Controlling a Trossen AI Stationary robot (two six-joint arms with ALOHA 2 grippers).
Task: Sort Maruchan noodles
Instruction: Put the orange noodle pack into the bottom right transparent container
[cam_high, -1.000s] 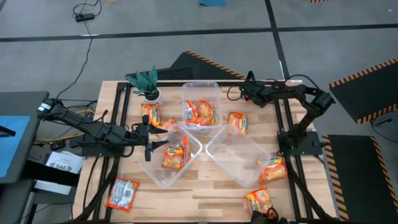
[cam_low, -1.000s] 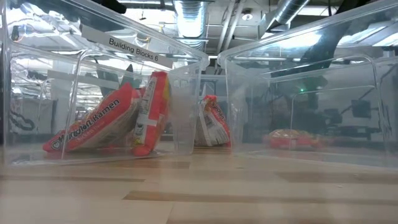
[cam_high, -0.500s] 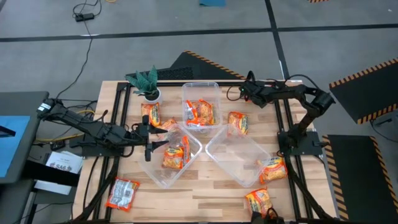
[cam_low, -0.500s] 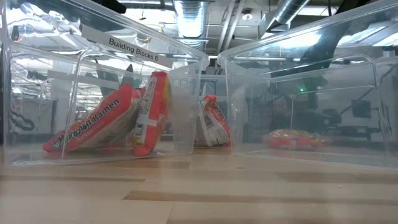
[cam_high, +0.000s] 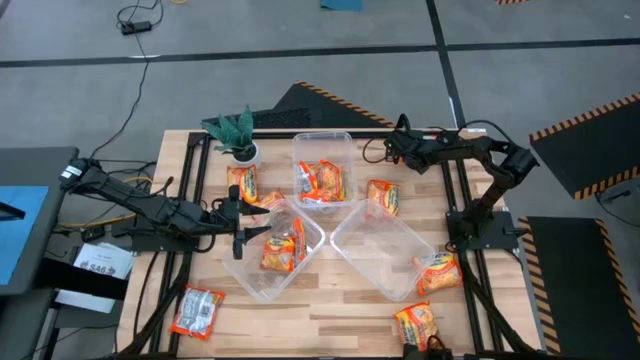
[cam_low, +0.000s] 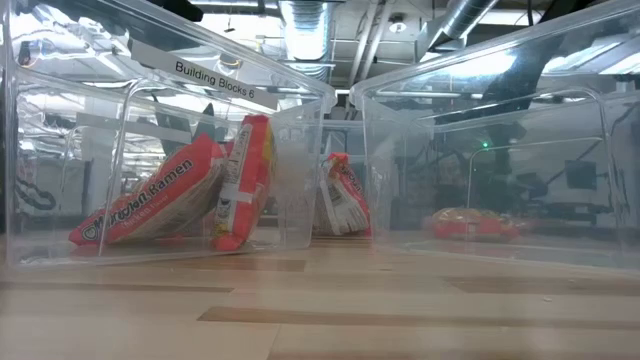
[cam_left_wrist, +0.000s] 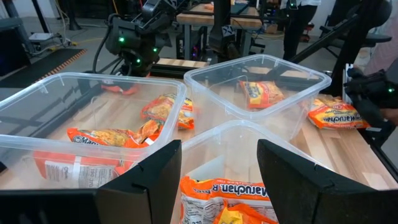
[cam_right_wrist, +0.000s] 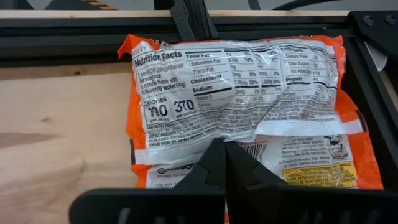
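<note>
Orange Maruchan noodle packets lie in the far clear tub (cam_high: 322, 182) and in the near-left tub (cam_high: 283, 248). Loose ones lie flat on the table (cam_high: 382, 197), (cam_high: 242, 185), (cam_high: 197, 312), (cam_high: 415, 322). My right gripper (cam_high: 393, 150) is at the table's far right edge, shut on a packet (cam_right_wrist: 242, 93) that lies print-side down; in the high view the arm hides this packet. My left gripper (cam_left_wrist: 217, 180) stands open over the left rim of the near-left tub, above its packets (cam_left_wrist: 224, 199), touching nothing. My right gripper has its shut fingertips (cam_right_wrist: 214, 155) on the middle of the packet's back (cam_right_wrist: 217, 134), just below the nutrition panel, coming from above at a slant. How much wrap is caught between them does not show. The packet lies flat on the wood and the black frame rail.
The near-right tub (cam_high: 385, 250) is bare inside, with a packet (cam_high: 438, 272) outside it at its right side. A small potted plant (cam_high: 235, 135) stands at the far left. Black frame rails (cam_right_wrist: 373, 37) run along the table's edges. People stand beyond the table in the left wrist view.
</note>
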